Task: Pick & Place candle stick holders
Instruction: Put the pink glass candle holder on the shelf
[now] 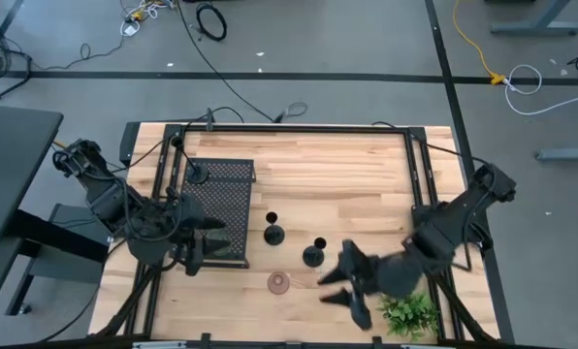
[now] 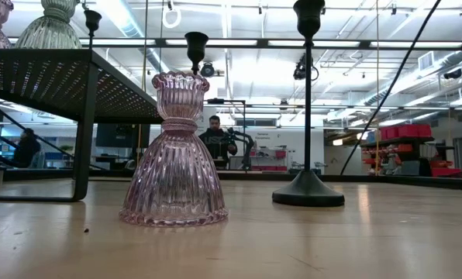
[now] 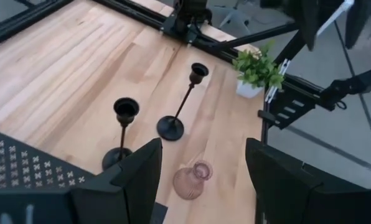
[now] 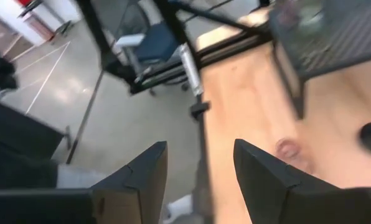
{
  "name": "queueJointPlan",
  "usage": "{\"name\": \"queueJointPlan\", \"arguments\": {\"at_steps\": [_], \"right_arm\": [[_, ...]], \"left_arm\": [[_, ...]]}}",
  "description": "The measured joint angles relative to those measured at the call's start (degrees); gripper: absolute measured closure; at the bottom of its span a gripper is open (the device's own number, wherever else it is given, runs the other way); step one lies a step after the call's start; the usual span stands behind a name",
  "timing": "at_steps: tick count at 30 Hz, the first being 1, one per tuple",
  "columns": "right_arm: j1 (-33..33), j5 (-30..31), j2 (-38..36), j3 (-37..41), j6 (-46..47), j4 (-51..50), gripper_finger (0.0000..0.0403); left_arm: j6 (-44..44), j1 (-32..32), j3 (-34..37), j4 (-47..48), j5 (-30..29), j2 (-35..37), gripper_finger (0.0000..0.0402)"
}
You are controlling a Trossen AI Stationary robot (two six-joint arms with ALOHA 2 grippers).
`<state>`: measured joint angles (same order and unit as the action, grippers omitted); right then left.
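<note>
The low view is filled by a pink glass holder (image 2: 174, 151), ribbed and bell-shaped, with a narrow waist and a fluted cup on top; it stands upright on the desk (image 2: 332, 240). To its right a black holder (image 2: 308, 101) with a round base and a thin stem is seen, and a second black holder (image 2: 196, 48) shows behind the pink one. Two more glass holders (image 2: 49, 23) are set on top of the perforated black stand (image 2: 53, 81) at the left.

In the high view the pink glass holder (image 1: 279, 282) is found near the front edge of the desk, between the two arms, with the two black holders (image 1: 273, 232) just behind it. The desk is of pale wooden planks inside a dark frame (image 1: 299, 127); grey floor with cables is seen around it, and a person is seen far off in the room.

The left gripper (image 1: 197, 247) is held beside the stand, its fingers (image 3: 136, 177) spread and empty. The right gripper (image 1: 342, 284) is held near the green plant (image 1: 408, 313), its fingers (image 4: 142, 171) also parted with nothing between them. Bare desk lies behind the black holders.
</note>
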<state>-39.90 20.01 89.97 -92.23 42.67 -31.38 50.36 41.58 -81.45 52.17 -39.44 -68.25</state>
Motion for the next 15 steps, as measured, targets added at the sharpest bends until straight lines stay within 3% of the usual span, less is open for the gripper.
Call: {"name": "queueJointPlan", "arguments": {"at_steps": [7, 15], "right_arm": [[-5.6, 1.4, 5.4, 0.0, 5.1, 0.1, 0.0218], [-6.7, 2.0, 11.4, 0.0, 7.3, 1.8, 0.0218]], "left_arm": [[-1.5, 0.0, 0.0, -4.5, 0.0, 0.0, 0.0168], [-1.7, 0.0, 0.0, -7.6, -1.0, 0.0, 0.0168]]}}
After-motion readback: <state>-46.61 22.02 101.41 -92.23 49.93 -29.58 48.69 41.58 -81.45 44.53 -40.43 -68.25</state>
